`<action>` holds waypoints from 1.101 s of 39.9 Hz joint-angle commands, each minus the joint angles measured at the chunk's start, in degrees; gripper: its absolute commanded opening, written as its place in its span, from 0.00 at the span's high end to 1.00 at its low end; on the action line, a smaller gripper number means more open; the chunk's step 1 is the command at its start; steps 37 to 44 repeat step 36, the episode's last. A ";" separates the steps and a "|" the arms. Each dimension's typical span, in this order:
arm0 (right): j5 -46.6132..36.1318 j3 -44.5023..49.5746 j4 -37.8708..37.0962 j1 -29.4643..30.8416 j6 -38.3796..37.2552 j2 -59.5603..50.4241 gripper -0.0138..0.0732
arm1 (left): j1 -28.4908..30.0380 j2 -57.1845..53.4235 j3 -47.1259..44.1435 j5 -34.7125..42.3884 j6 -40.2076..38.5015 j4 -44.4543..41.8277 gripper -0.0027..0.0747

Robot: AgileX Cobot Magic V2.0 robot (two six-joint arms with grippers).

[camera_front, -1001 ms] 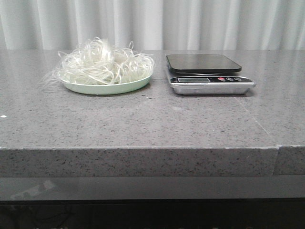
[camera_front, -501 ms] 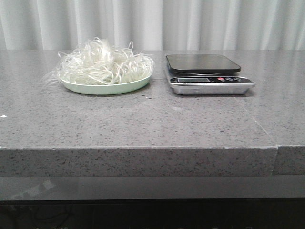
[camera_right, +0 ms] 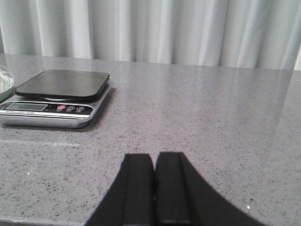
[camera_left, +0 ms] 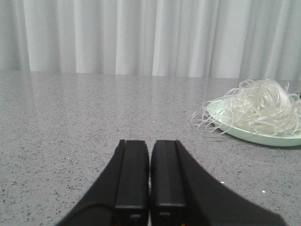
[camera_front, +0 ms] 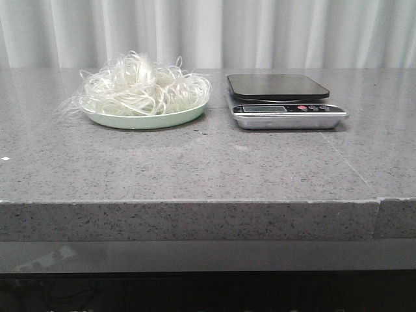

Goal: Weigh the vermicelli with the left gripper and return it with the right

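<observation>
The vermicelli [camera_front: 142, 88], a fluffy whitish tangle of thin strands, is heaped on a pale green plate [camera_front: 146, 119] at the back left of the table. The same vermicelli [camera_left: 256, 109] shows in the left wrist view, well apart from my left gripper [camera_left: 150, 143], whose black fingers are pressed together with nothing between them. A kitchen scale [camera_front: 283, 99] with a dark platform stands right of the plate and carries nothing. My right gripper [camera_right: 154, 156] is shut too, low over bare table, with the scale [camera_right: 56, 96] some way off. Neither gripper appears in the front view.
The grey speckled stone table [camera_front: 208, 162] has a front edge close to the camera and a seam at the right [camera_front: 378, 201]. White curtains [camera_front: 208, 32] hang behind the table.
</observation>
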State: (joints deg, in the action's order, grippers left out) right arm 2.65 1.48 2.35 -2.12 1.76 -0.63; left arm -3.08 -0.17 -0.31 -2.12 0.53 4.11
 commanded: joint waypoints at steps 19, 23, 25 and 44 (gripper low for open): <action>-5.66 -0.16 2.72 0.38 0.10 -0.95 0.68 | -0.27 -1.31 -2.13 4.48 -0.53 0.54 0.76; -5.66 -0.16 2.72 0.38 0.10 -0.90 0.68 | -0.27 -1.31 -2.13 4.48 -0.53 0.54 0.76; -5.66 -0.16 2.72 0.38 0.10 -0.90 0.68 | -0.27 -1.31 -2.13 4.48 -0.53 0.54 0.76; -5.66 -0.16 2.72 0.38 0.10 -0.90 0.68 | -0.27 -1.31 -2.13 4.48 -0.53 0.54 0.76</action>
